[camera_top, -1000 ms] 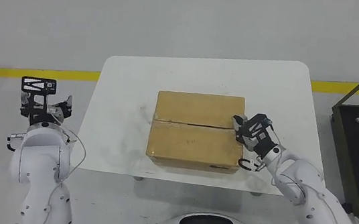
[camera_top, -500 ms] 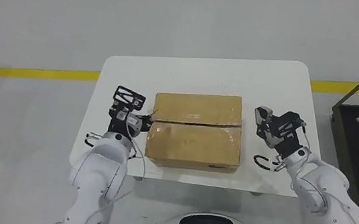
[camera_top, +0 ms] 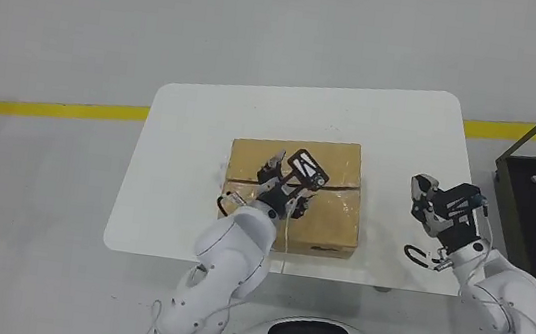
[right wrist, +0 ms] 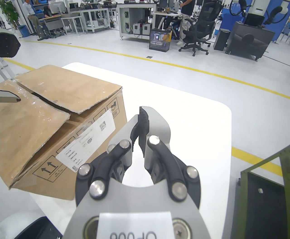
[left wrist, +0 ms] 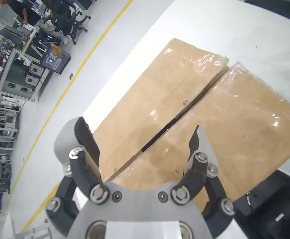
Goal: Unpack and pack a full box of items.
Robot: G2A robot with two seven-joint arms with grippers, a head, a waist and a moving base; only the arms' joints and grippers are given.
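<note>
The cardboard box (camera_top: 293, 192) is sitting at the middle of the white table (camera_top: 201, 139), toward the robot's edge. Its two top flaps are lying closed and glossy with clear tape, with a dark seam running between them.

The right wrist view is showing the box's end face, carrying a white printed label (right wrist: 86, 140) and black upright arrows (right wrist: 48, 168). The label text is too small to read. That view is also showing the far flap lifting slightly at that end.

The left gripper (left wrist: 140, 129) is hanging over the seam with its fingers spread wide. Contact with the flaps cannot be told.

The right gripper (right wrist: 141, 122) is hanging over bare table beside the box's right end, apart from it, fingers pressed together.

A yellow floor line (camera_top: 43, 109) is crossing the grey floor. A green frame (right wrist: 260, 161) is standing off the table's right end, and office chairs (right wrist: 197, 34) are standing beyond.
</note>
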